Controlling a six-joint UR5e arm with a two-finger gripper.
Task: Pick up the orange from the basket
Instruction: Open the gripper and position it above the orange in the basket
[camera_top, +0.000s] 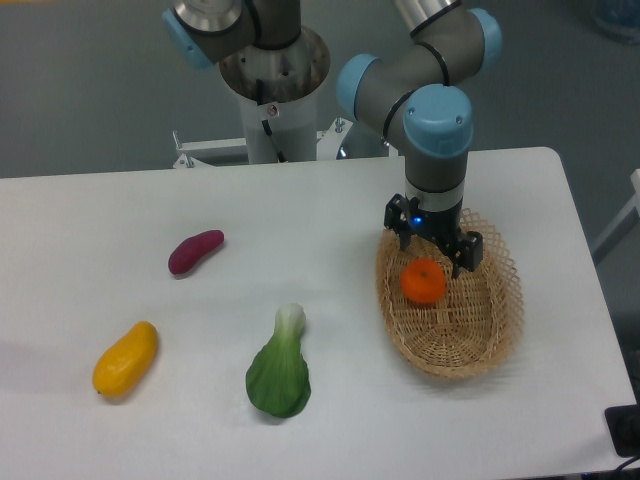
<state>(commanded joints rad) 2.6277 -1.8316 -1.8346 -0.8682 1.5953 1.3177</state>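
Camera view shows the gripper hanging just above the orange, which rests in the far part of the basket at the table's right, jaws spread open, apparently to straddle the fruit.

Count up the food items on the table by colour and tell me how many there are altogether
Orange: 1, the orange in the basket
Yellow-orange: 1, the mango-like fruit
Purple: 1, the sweet potato
Green and white: 1, the bok choy
Total: 4
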